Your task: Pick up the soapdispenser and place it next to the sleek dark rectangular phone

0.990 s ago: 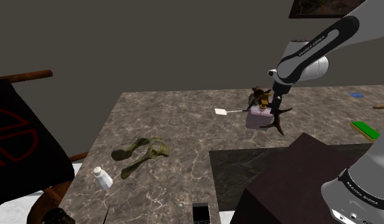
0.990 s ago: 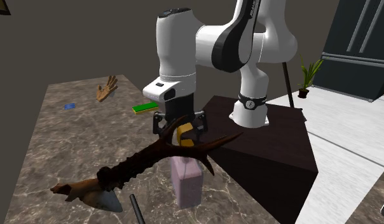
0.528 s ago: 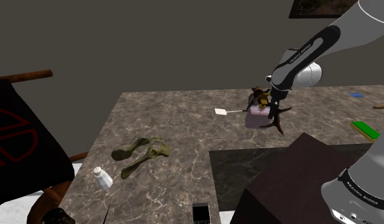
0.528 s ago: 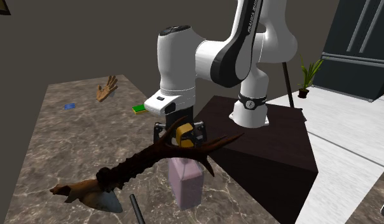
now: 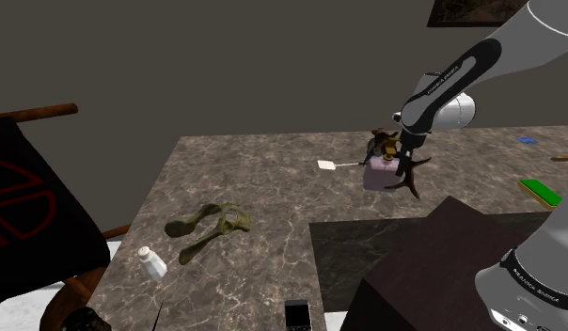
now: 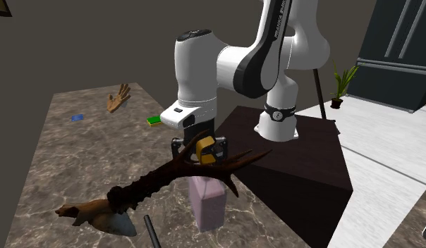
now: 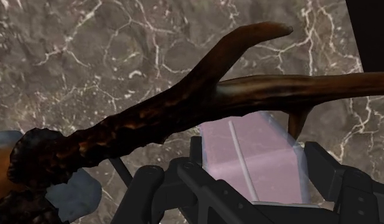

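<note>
Fingers (image 7: 149,186) apart, the gripper (image 6: 202,150) straddled the stiff, probably slick soap dispenser (image 6: 208,201); its flat sides offered surer purchase.

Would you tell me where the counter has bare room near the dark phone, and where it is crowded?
Bare marble lies between the phone and the olive bone-shaped piece, and between that piece and the white spatula. It is crowded around the soap dispenser, where the antler reaches alongside it, below the end effector.
</note>
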